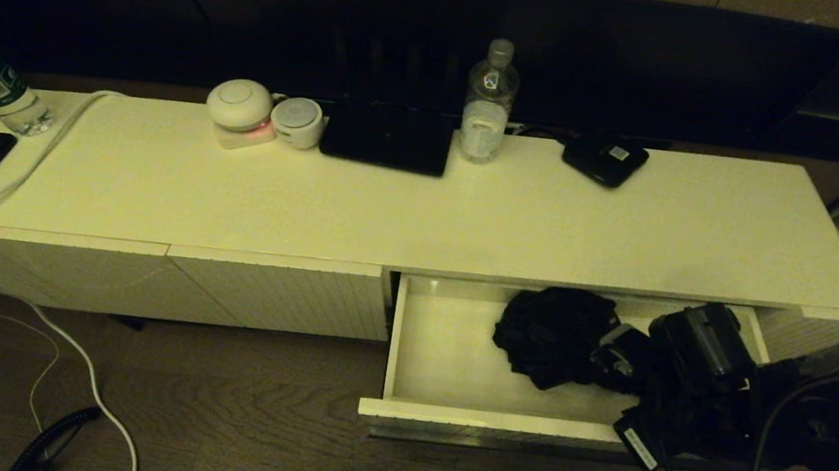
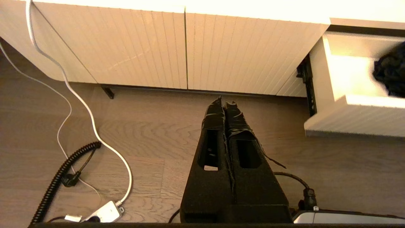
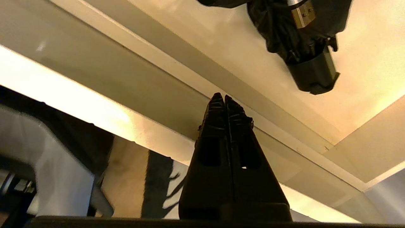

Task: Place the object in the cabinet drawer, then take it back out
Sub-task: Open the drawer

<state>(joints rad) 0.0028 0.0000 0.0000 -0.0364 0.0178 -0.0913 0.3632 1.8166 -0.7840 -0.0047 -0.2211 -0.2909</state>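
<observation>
Here the drawer [image 1: 404,362] stands pulled out from the right half of the cabinet [image 1: 391,208], and the umbrella [image 1: 555,336] lies inside it, a loose black bundle near the drawer's middle, its handle [image 3: 313,74] pointing to 3 o'clock at the right arm. The right gripper [image 3: 224,99] has its fingers pressed together with nothing between them; in the right wrist view the tips sit at the drawer's front wall, apart from the handle. In the head view the arm's dark bulk covers the drawer's right end, so I cannot tell whether the tips touch the front wall or merely hover beside it. The left gripper [image 2: 225,104] is likewise closed and empty, parked low over the floor in front of the closed ribbed panels [image 2: 186,53], at 9 o'clock from the drawer.

The placing looks done; closing the drawer or picking the umbrella out appears to be what remains. The risks follow from that. If the drawer is pushed in, bunched fabric standing above the walls could catch under the cabinet top and jam it. If the umbrella is picked next, a pinch on slack cloth rather than on the handle could let it unfurl or slip. The fingers would also have to spread before descending, or they would simply shove the bundle toward 12 o'clock.
</observation>
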